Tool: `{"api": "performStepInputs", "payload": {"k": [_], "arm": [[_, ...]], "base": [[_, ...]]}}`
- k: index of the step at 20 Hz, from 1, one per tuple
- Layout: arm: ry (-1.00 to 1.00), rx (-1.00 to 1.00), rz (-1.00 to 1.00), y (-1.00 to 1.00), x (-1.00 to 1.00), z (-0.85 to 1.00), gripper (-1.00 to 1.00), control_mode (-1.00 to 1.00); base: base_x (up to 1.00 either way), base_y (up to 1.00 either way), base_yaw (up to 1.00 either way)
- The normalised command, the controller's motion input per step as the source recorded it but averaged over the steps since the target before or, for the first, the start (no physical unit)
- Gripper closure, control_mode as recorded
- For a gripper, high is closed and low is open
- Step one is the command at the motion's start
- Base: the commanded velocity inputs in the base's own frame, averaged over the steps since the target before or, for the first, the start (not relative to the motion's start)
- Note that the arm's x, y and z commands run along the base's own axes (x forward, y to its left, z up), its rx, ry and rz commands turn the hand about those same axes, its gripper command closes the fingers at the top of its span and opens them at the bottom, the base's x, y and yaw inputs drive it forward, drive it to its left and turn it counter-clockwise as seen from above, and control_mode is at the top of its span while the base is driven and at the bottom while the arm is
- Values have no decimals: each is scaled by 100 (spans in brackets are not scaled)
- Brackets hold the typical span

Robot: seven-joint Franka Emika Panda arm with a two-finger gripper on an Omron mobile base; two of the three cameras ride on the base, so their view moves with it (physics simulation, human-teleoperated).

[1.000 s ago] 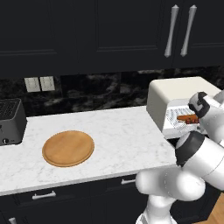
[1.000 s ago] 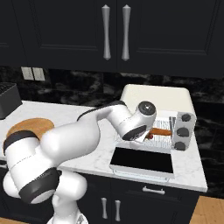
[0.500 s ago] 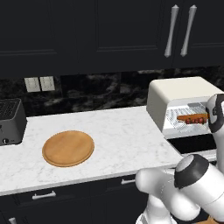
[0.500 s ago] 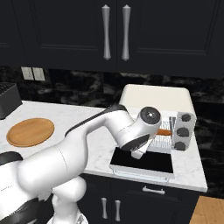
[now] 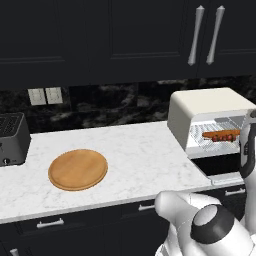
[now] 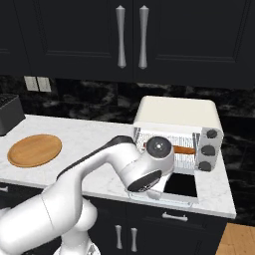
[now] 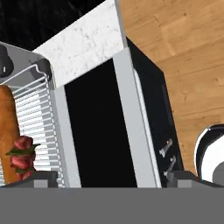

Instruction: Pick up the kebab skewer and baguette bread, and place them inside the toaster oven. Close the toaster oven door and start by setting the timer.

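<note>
Hand open and empty above the lowered dark glass toaster oven door; chunky red-brown kebab skewer and long orange-brown baguette bread lie on the wire rack inside the cream-white toaster oven on the white marble bench.

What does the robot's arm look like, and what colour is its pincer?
The arm is thick, smooth and glossy white, made of rounded tube-like segments. Its joints carry dark grey round caps with silver rims. No cables show. The pincer has two small dark grey finger tips.
</note>
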Motion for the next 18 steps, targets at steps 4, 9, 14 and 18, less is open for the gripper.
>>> {"api": "performStepInputs", "payload": {"k": [4, 9, 14, 18], "arm": [[3, -14, 8, 20, -7, -25, -100, -100], [1, -10, 21, 15, 0, -30, -100, -100], [22, -2, 14, 0, 15, -4, -100, -100], [28, 0, 3, -1, 30, 0, -100, -100]], "base": [[0, 0, 0], [0, 0, 0], [0, 0, 0], [0, 0, 0]]}}
